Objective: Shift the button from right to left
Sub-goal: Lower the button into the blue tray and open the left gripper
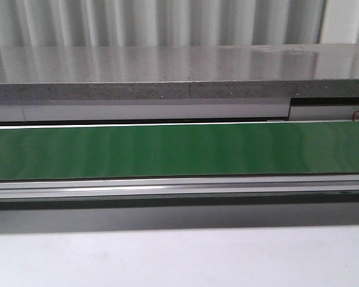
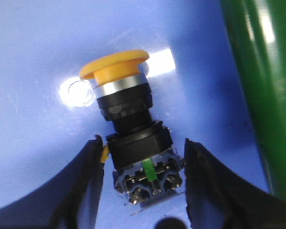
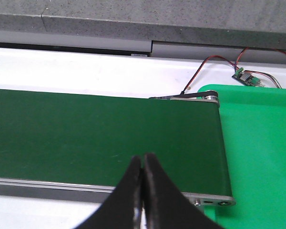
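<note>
While the left gripper (image 2: 143, 186) brackets the button (image 2: 128, 129) on the blue tray (image 2: 33, 71) beside the green belt (image 2: 257, 81) and the right gripper (image 3: 144, 167) hovers pinched shut, empty, over it, a snagged finger could topple the button.

Front view: both arms and button out of frame. Belt (image 1: 179, 149) cut both ends. Left claw (image 2: 145, 179) fingers cropped at edge.

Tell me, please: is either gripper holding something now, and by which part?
Left gripper brackets the button at its black body; contact cannot be told. Right gripper is shut on nothing.
</note>
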Motion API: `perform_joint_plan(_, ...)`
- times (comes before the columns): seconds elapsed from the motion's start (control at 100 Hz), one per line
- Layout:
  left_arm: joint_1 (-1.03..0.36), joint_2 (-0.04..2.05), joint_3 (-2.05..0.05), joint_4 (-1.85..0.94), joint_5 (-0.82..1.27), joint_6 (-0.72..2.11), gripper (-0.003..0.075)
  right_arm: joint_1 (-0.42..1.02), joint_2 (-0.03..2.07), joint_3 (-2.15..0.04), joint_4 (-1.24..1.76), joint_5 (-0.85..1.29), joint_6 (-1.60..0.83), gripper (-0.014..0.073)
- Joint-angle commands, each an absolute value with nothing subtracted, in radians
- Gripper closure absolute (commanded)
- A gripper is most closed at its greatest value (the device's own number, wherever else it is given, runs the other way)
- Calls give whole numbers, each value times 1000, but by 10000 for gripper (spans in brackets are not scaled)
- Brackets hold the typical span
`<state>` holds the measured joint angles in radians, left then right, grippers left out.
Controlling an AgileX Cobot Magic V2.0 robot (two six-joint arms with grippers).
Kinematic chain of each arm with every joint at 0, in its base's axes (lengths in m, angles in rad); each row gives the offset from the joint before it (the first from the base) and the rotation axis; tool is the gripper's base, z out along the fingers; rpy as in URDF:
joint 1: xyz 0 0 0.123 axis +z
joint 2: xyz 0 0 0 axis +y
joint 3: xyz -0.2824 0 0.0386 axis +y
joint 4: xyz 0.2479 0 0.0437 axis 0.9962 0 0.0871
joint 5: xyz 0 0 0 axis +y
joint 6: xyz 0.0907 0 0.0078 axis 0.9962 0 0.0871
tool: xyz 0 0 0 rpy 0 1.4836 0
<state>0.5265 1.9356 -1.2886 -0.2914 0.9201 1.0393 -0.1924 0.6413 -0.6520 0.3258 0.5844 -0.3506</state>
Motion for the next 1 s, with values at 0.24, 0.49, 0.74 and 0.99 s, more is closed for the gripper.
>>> perform_joint_plan(0.24, 529, 1889, -1316, -322, 941, 1067, 454, -191, 639, -676, 342, 520, -360, 662)
perform_joint_plan(0.49, 529, 1889, -1316, -313, 929, 1067, 339, -191, 639, -676, 342, 520, -360, 662)
perform_joint_plan(0.74, 529, 1889, -1316, -310, 933, 1067, 300, -191, 639, -676, 342, 520, -360, 662)
perform_joint_plan(0.99, 529, 1889, -1316, -306, 926, 1067, 179, -191, 639, -676, 342, 520, -360, 662)
